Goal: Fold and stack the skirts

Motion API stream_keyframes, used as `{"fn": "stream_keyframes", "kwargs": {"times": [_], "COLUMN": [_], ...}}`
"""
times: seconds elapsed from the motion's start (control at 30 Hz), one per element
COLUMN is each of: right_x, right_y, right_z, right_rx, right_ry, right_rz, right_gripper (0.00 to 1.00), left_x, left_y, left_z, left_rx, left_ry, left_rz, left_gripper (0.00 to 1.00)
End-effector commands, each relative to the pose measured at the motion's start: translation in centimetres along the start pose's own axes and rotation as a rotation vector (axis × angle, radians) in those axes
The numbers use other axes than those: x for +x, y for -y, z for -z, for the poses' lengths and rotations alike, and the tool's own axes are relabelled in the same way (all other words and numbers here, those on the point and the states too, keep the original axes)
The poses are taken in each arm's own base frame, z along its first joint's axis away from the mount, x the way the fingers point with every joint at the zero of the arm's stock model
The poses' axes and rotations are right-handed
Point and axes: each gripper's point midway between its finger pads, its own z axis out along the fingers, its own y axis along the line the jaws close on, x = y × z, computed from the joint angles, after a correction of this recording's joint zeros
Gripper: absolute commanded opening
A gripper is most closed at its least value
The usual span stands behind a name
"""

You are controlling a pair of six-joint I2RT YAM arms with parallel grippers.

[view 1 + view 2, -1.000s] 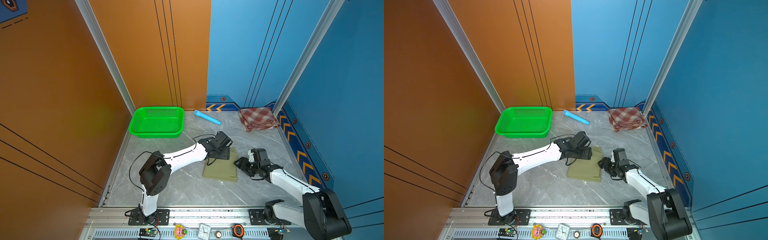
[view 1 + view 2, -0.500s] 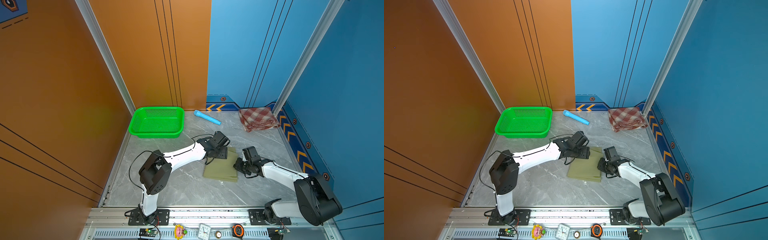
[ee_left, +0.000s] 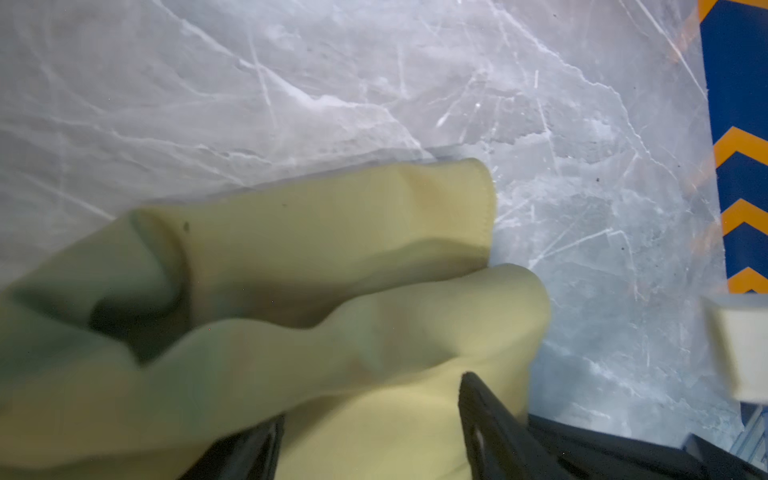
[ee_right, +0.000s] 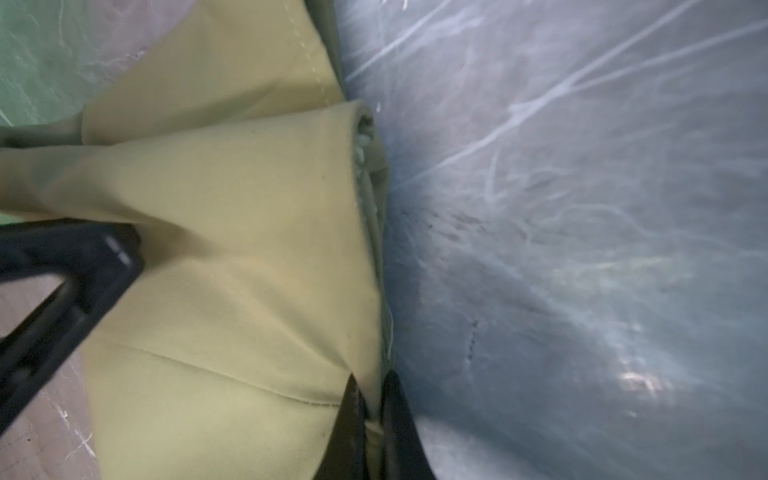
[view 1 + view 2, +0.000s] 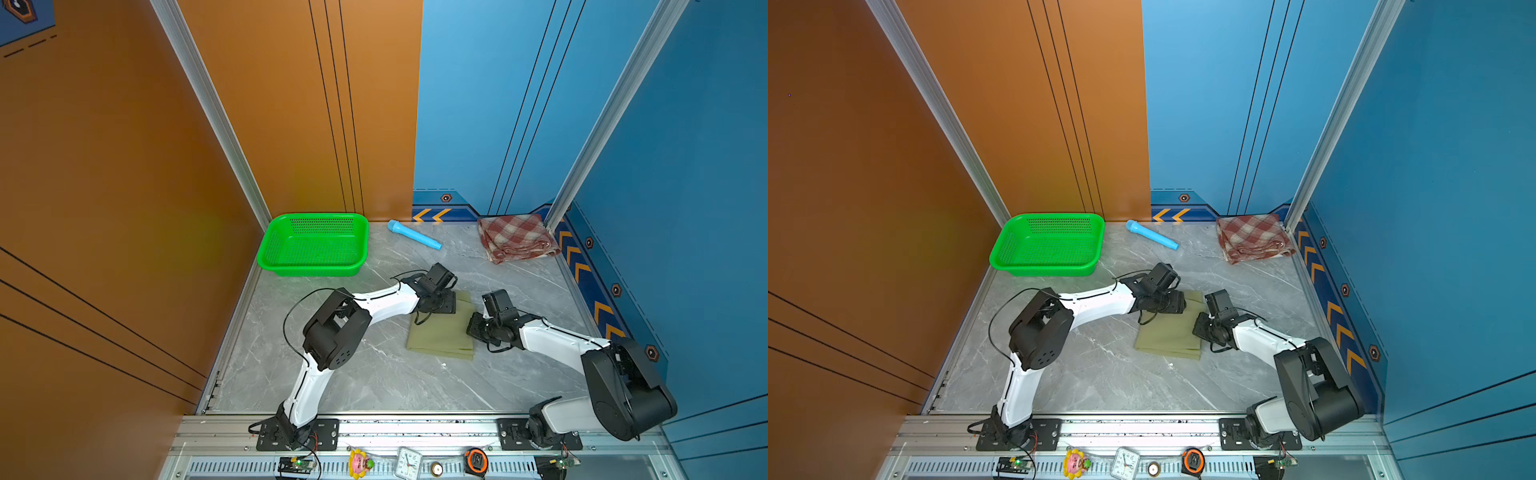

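Folding the olive-green skirt (image 5: 440, 336) is judged to be the step in hand. Where is it found?
— It is seen flat on the table (image 5: 374, 382), in the lower middle of both top views. The plaid skirt (image 5: 515, 243) is kept in the table's upper right corner, well apart.
— How are the tools set?
— The right tool (image 4: 371, 415) is clamped on the skirt's right edge, jaws pressed together over the layered hem. The left tool (image 3: 370, 403) is placed at the upper edge, jaws apart, with cloth bunched between them.
— How is the fold best done?
— Probably every layer should be confirmed caught, then the edge raised slightly and carried level toward the left edge. The upper end should be gripped or freed first, so that the cloth is not dragged askew.
— What is changed?
— A second earlier the right tool is shown right of the skirt, clear of it, jaws apart; the edge is now reached and gripped. The left tool is lowered and moved sideways; the plaid skirt is hardly shifted.
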Motion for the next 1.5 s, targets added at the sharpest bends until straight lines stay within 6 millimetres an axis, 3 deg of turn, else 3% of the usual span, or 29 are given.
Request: {"fn": "stream_keyframes", "kwargs": {"times": [0.0, 0.23, 0.4, 0.53, 0.7, 0.77, 0.93, 0.97, 1.03, 1.1, 1.23, 1.47], "right_x": [3.0, 3.3, 3.2, 3.2, 3.2, 3.0, 2.4, 2.3, 1.8, 1.0, -0.7, -1.4], "right_y": [4.1, 4.3, 4.3, 4.1, 4.0, 3.9, 3.4, 3.3, 3.0, 2.7, 2.2, 1.9], "right_z": [-1.0, -1.4, -1.5, -1.5, -1.3, -1.2, -0.9, -0.8, -0.3, 0.5, 1.9, 1.7], "right_rx": [0.164, 0.173, 0.172, 0.165, 0.158, 0.157, 0.144, 0.140, 0.116, 0.085, 0.040, -0.009], "right_ry": [-0.094, -0.115, -0.118, -0.115, -0.111, -0.110, -0.103, -0.099, -0.088, -0.066, -0.021, -0.045], "right_rz": [0.017, 0.024, 0.022, 0.020, 0.018, 0.016, 0.008, 0.007, -0.012, -0.035, -0.064, -0.095], "right_gripper": [0.00, 0.00, 0.00, 0.00, 0.00, 0.00, 0.00, 0.01, 0.11, 0.27, 0.53, 0.55], "left_x": [-0.9, -3.1, -4.1, -3.7, -2.9, -3.0, -4.0, -3.5, -3.1, -2.6, -1.3, -0.4], "left_y": [-1.5, -2.0, -1.0, -0.4, -1.8, -1.8, 0.2, 0.1, 0.4, 0.5, 0.5, -0.1], "left_z": [-1.0, 1.1, 1.9, 1.0, -1.5, -1.5, 1.5, 2.2, 3.6, 4.4, 4.8, 4.5], "left_rx": [0.037, 0.017, 0.040, 0.040, 0.021, 0.022, 0.035, 0.015, -0.006, -0.023, -0.073, -0.121], "left_ry": [0.022, 0.067, 0.081, 0.071, 0.039, 0.039, 0.093, 0.078, 0.091, 0.091, 0.074, 0.050], "left_rz": [0.017, -0.013, -0.035, -0.051, -0.047, -0.052, -0.119, -0.132, -0.171, -0.201, -0.263, -0.312], "left_gripper": [0.67, 0.67, 0.68, 0.67, 0.68, 0.68, 0.69, 0.69, 0.69, 0.69, 0.69, 0.69]}}
